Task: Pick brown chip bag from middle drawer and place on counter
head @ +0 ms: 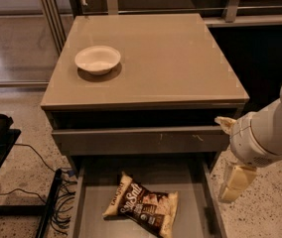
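brown chip bag (143, 208) is seen in the middle drawer (151, 175)
gripper (234, 183) is held lower right, outside it; it is open

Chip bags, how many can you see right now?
1. The brown chip bag lies in the open middle drawer, near its centre. None on the counter, which holds a white bowl. The gripper hangs right of the drawer. The drawer's near end is cropped, possibly hiding more.
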You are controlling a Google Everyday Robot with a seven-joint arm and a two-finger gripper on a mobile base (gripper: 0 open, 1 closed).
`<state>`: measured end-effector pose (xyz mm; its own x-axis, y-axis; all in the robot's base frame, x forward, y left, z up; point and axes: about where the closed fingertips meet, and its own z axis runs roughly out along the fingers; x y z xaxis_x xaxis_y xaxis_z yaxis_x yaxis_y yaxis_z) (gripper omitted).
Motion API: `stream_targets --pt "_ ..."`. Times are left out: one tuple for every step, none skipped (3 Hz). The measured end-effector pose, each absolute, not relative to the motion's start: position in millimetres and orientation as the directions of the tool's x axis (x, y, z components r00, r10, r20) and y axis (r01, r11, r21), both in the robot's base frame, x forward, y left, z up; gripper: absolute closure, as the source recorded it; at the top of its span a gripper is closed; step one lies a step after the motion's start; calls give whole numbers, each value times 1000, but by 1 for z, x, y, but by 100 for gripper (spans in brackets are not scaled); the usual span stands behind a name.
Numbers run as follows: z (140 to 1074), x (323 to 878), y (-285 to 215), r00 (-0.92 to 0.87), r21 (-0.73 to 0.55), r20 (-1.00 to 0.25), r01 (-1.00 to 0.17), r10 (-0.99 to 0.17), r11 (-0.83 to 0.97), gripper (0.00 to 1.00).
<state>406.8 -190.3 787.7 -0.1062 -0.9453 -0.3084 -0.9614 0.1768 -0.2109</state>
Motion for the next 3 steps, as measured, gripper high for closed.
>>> stream_targets --pt "768 406 -183 -103 -182 -308 -969 -946 165 0" --pt "726 408 -174 -114 -150 -344 -973 -932 175 0" --pt "683 413 -169 -125 -142 -427 -969 -895 203 0"
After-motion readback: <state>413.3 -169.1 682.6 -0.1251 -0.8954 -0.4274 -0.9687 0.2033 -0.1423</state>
